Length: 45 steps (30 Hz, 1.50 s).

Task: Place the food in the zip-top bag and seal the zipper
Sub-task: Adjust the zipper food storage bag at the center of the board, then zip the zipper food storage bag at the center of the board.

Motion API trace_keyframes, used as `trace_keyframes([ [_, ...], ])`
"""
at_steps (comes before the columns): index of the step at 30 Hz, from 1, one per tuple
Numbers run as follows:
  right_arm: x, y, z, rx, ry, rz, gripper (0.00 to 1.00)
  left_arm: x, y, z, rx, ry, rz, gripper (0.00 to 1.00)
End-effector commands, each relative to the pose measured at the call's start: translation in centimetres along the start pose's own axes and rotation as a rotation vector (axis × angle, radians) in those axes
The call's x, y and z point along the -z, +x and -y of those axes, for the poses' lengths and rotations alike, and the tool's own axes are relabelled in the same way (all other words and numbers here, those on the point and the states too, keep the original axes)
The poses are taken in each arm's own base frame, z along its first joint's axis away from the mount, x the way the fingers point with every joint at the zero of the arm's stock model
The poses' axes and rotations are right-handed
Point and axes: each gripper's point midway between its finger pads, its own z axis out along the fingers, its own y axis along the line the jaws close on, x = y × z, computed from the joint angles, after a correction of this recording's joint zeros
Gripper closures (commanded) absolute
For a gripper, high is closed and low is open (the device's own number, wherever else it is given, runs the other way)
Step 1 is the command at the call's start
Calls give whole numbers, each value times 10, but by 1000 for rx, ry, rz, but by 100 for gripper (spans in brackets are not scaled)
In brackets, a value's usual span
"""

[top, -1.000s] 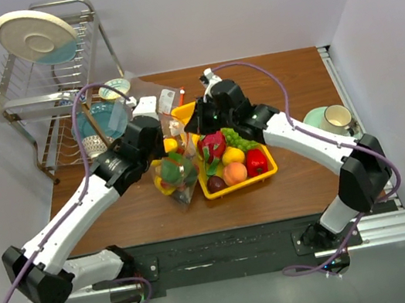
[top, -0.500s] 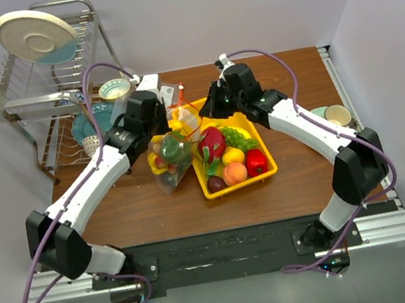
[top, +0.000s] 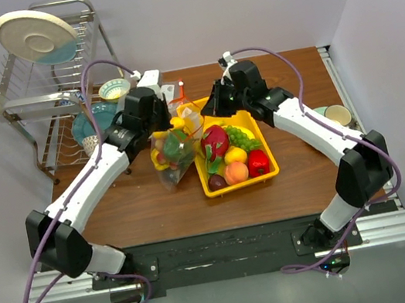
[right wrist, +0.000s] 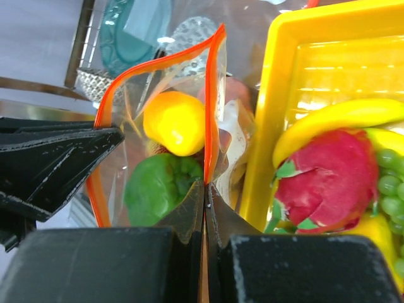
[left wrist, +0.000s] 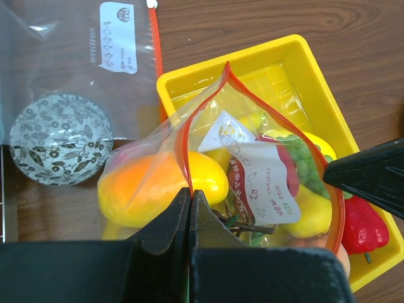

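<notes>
Zip-top bag: held up beside yellow tray, mouth open; contains mango and green pepper. Zipper: left gripper and right gripper pinch opposite sides. Tray: dragon fruit, grapes, peach, red pepper.

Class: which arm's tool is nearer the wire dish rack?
Left. The left tool grips the zipper right of the dish rack; the right tool grips it farther right, by the yellow tray.
</notes>
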Motion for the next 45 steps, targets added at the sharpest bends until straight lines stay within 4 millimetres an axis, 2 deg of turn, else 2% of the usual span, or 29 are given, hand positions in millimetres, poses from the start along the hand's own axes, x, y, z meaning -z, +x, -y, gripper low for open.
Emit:
trace_keyframes([
  [1, 2, -7, -40, 9, -138, 25, 100, 29, -39, -2, -5, 7, 103, 100],
  [3, -3, -1, -51, 15, -170, 13, 100, 34, -38, -2, -14, 16, 104, 97],
  [4, -6, 1, -55, 13, -176, 9, 100, 36, -37, -2, -18, 18, 100, 89],
  [5, -9, 4, -57, 14, -179, -1, 100, 39, -38, -1, -20, 30, 103, 59],
  [8, -11, 3, -61, 8, -189, 2, 100, 52, -35, -2, -25, 41, 95, 11],
  [10, -12, 2, -61, 5, -188, 7, 100, 60, -30, 1, -31, 74, 90, 1],
  [18, -20, 3, -62, -8, -195, -9, 100, 120, -14, 22, -152, 323, 254, 2],
  [22, -22, 1, -66, -12, -208, -14, 100, 146, 4, 34, -236, 460, 348, 3],
  [23, -22, -1, -67, -13, -211, -10, 100, 140, 19, 34, -268, 483, 356, 4],
  [25, -22, -2, -68, -13, -213, -5, 100, 144, 29, 38, -281, 534, 390, 5],
  [30, -24, -1, -69, -29, -221, -8, 100, 135, 59, 41, -293, 599, 428, 14],
  [31, -25, -2, -69, -31, -225, -6, 100, 132, 69, 38, -297, 599, 425, 15],
  [32, -25, 0, -70, -32, -227, -10, 100, 133, 67, 38, -307, 600, 461, 15],
  [34, -26, 0, -71, -36, -235, -15, 100, 130, 79, 35, -316, 595, 478, 18],
  [35, -27, 0, -70, -38, -235, -18, 100, 131, 79, 34, -326, 592, 501, 18],
  [38, -28, 2, -72, -42, -243, -28, 100, 125, 86, 32, -346, 579, 482, 21],
  [44, -28, 1, -75, -48, -256, -28, 100, 110, 82, 25, -348, 510, 446, 33],
  [45, -28, 0, -75, -48, -255, -24, 100, 110, 82, 28, -354, 523, 446, 38],
])
